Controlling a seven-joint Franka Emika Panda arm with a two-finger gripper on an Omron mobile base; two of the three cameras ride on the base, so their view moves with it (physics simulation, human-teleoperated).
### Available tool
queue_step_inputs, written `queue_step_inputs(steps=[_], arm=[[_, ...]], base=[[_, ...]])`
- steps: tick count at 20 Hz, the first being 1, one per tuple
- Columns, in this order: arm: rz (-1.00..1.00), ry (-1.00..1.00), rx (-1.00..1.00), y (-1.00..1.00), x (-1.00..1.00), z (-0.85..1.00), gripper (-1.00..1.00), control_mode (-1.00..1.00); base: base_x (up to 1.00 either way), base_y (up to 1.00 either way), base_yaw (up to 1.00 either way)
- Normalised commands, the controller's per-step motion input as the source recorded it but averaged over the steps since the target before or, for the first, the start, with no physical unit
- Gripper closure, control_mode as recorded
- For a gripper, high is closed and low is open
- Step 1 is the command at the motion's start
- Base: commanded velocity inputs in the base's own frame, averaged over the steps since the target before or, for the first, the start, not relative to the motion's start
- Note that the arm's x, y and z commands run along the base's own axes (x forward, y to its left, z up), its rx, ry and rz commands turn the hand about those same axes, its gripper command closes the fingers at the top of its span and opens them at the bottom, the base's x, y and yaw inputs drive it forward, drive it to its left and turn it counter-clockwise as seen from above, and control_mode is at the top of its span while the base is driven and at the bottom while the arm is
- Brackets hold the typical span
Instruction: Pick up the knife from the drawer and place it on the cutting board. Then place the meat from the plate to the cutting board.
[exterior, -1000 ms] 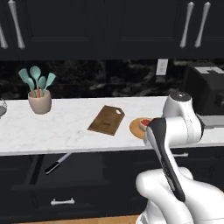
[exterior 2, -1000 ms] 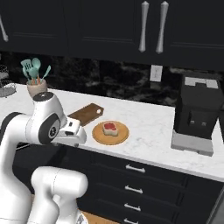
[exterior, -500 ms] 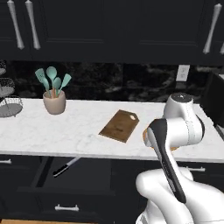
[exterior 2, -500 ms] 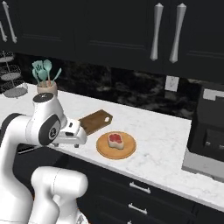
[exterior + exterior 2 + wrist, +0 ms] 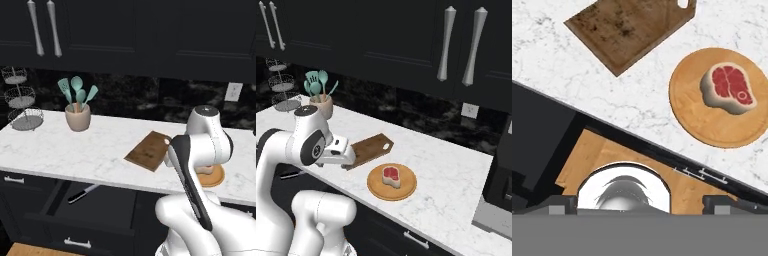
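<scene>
At lower left of the left base view I see the knife (image 5: 83, 193) in the open drawer (image 5: 75, 212), awaiting pickup; I cannot tell the pincer's opening.

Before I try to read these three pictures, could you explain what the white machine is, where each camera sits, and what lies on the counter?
The white machine is a robot arm on a base that can drive, in a rendered kitchen. Two cameras ride on the base behind the arm, one to its left and one to its right. The third sits on the hand and looks down at the counter.

On the marble counter lie a brown cutting board and, beside it, a round plate with the meat on it. A pot of teal utensils stands further away. Below the counter the drawer is open, with the knife inside.

I cannot tell whether the hand is open or shut; nothing seems held.
</scene>
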Motion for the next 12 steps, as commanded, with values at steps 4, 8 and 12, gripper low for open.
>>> queue_step_inputs(steps=[4,8,12], arm=[[0.00,0.00,0.00,0.00,0.00,0.00,-1.00,1.00],[0.00,0.00,0.00,0.00,0.00,0.00,-1.00,-1.00],[-0.07,0.00,-0.02,0.56,-0.13,-0.29,-1.00,-1.00]], base=[[0.02,0.10,0.24],[0.00,0.00,0.03],[0.00,0.00,0.00]])
